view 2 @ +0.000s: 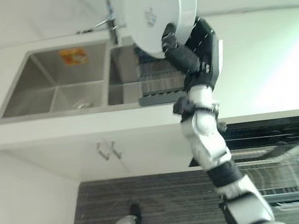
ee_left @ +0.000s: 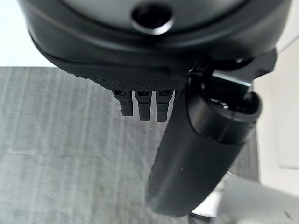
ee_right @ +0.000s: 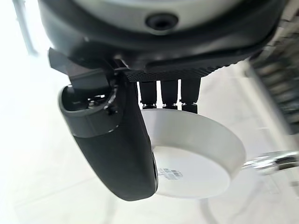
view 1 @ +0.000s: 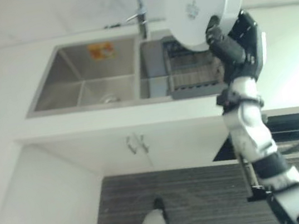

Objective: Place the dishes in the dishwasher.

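White countertop (view 1: 39,128) holds steel sink (view 1: 85,76), rack (view 1: 192,74).

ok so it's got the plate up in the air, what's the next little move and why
Probably swing the plate right and down toward the open dishwasher rack. The right hand pinches the white plate by its rim, lifted above the drying rack in the sink, so it looks free to carry. The dishwasher rack sits low on the robot's right. The left hand hangs over the floor.
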Controlling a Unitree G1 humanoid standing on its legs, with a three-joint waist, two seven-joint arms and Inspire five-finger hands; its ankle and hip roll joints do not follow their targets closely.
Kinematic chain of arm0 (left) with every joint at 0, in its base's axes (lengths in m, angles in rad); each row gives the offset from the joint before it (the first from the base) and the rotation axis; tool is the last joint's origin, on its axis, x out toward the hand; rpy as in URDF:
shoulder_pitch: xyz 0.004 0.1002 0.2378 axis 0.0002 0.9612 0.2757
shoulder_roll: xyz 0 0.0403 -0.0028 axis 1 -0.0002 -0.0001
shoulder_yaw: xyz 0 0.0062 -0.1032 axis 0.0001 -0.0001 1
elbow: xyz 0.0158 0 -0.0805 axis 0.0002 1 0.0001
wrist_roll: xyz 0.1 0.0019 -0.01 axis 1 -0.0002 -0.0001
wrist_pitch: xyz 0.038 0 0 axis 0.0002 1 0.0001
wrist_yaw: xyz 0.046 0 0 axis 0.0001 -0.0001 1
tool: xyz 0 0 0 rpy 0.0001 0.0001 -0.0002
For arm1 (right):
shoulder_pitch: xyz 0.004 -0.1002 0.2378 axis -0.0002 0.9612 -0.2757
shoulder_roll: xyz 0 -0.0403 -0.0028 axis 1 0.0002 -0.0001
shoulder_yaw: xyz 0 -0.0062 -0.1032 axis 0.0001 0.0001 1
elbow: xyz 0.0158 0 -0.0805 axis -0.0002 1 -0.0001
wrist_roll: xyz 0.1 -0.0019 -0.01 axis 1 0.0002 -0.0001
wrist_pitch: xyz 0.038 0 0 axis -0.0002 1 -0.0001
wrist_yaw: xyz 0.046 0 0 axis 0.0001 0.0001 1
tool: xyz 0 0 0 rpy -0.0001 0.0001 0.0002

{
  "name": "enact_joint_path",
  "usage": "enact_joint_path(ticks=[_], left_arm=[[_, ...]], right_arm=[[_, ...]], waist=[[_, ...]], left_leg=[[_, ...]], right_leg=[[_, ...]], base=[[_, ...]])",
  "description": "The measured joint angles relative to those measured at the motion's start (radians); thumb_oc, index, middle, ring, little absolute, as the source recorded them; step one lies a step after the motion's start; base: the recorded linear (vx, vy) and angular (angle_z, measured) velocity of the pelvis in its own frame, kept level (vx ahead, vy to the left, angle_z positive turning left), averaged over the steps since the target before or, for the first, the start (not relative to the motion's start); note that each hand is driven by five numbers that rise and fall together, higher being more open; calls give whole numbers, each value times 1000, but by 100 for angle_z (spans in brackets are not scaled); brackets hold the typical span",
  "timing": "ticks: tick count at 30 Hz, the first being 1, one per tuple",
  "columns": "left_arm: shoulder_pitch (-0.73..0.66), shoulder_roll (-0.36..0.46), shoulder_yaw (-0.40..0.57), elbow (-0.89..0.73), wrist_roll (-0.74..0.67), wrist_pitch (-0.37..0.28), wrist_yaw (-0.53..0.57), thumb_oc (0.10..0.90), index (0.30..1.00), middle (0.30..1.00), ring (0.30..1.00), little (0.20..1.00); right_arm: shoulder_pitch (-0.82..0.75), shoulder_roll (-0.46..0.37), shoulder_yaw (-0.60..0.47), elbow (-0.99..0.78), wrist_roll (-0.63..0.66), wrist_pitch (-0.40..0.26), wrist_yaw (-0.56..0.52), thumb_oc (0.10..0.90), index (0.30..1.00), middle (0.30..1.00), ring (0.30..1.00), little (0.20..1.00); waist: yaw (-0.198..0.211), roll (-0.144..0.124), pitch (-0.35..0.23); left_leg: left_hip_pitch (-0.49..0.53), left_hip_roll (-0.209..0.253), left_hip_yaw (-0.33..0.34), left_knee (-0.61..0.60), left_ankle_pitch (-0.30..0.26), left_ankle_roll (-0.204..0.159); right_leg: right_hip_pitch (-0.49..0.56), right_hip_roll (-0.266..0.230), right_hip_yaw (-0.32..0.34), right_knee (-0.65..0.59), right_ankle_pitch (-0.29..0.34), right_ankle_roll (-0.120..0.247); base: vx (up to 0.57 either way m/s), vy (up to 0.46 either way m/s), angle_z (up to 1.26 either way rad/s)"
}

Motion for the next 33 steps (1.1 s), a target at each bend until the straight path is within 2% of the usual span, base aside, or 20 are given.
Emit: enact_joint_path(ticks=[1,3,7,9,13,16,18,23,26,33], left_arm=[[2,-1,-6,5,3,-2,10,800,900,900,900,900],[31,4,-18,32,2,-4,31,800,900,900,900,900],[74,-32,-38,53,1,-13,62,800,900,900,900,900],[98,-44,-45,52,-1,-16,76,800,900,900,900,900],[110,-46,-52,83,1,-14,76,800,900,900,900,900],[113,-46,-53,101,1,-14,76,800,900,900,900,900],[110,-44,-56,113,1,-13,77,800,900,900,900,900],[115,-29,-86,116,2,-13,78,800,900,900,900,900],[115,-23,-86,115,3,-14,84,800,900,900,900,900],[106,-13,-85,87,7,-14,91,800,900,900,900,900]], right_arm=[[60,-3,-7,0,2,-4,16,400,300,300,300,300],[202,-8,-37,-1,34,-6,48,400,300,300,300,300],[400,-50,-164,-25,121,-21,68,400,300,300,300,300],[474,-74,-215,-29,155,-29,88,400,300,300,300,300],[526,-92,-301,-28,204,-47,115,400,300,300,300,300],[555,-95,-340,-29,229,-54,160,400,300,300,300,300],[577,-95,-351,-29,259,-54,212,400,300,300,300,300],[611,-90,-345,-10,286,-12,332,400,300,300,300,300],[595,-91,-278,70,264,25,407,400,300,300,300,300],[584,-91,-189,166,213,88,484,400,300,300,300,300]], waist=[[-25,-13,-19],[-75,-21,-61],[-150,30,-90],[-187,38,-95],[-244,40,-96],[-260,34,-98],[-284,28,-98],[-288,13,-100],[-278,2,-102],[-215,-4,-99]], left_leg=[[11,11,11,-3,-2,-7],[36,43,50,-4,-8,-21],[78,71,123,-52,21,-38],[127,82,162,-97,44,-47],[181,103,209,-161,76,-65],[205,102,238,-191,81,-69],[214,101,256,-204,86,-76],[238,101,286,-219,88,-79],[237,99,300,-219,89,-76],[233,91,291,-217,87,-71]], right_leg=[[-7,8,17,2,-2,-6],[-20,26,44,3,-1,-12],[-77,43,91,19,18,-25],[-89,62,129,28,12,-34],[-119,99,176,37,11,-53],[-133,106,196,43,3,-58],[-148,104,200,52,4,-59],[-158,99,201,60,7,-61],[-171,92,199,67,12,-56],[-165,83,192,61,13,-50]], base=[[-40,-144,-58],[-43,-127,-67],[-30,-138,-66],[-34,-141,-55],[-17,-108,-47],[4,-88,-27],[11,-55,-27],[40,-58,-20],[64,-49,-9],[51,-20,4]])
